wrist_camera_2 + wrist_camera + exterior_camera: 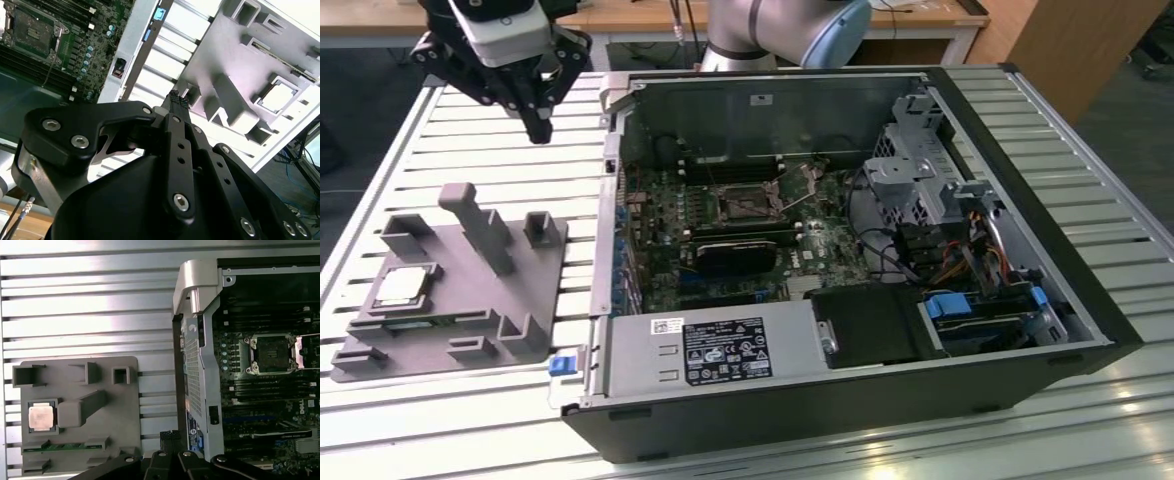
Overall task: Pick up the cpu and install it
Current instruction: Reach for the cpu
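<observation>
The slatted worktop [400, 170] carries an open computer case [1014, 150] and, beside it, a grey fixture [494, 290]; the pincer [540, 130] hangs above, closed on nothing. The cpu [403, 285] sits flat in a fixture pocket (well apart from the pincer); likely light, stiff, slick-topped and fragile, best gripped by opposite edges.

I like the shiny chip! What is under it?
The chip sits in a square pocket of the grey holder, which lies on the slatted table. The chip hides the pocket's floor.
</observation>
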### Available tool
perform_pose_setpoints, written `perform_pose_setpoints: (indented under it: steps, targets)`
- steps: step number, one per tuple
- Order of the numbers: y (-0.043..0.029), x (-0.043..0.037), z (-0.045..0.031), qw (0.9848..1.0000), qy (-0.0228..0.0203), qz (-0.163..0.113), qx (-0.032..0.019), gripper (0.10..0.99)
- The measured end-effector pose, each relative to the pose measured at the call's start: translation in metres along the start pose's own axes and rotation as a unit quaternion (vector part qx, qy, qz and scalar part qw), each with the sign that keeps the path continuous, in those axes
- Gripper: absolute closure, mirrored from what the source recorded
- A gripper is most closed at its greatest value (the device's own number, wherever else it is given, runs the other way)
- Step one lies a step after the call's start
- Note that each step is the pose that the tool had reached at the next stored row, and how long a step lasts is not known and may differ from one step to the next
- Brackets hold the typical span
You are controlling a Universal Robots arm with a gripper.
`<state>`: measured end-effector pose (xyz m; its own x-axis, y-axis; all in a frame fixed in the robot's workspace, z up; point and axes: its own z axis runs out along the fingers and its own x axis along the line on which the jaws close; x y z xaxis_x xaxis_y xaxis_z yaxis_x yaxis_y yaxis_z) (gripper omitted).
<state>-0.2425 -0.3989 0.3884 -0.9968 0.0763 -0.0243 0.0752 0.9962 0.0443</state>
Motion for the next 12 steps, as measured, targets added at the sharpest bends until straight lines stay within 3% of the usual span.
perform_pose_setpoints:
  steps: [12]
  targets:
    - [-0.0007, 0.0085, 0.0007, 1.0, 0.0, 0.0, 0.0, 0.98]
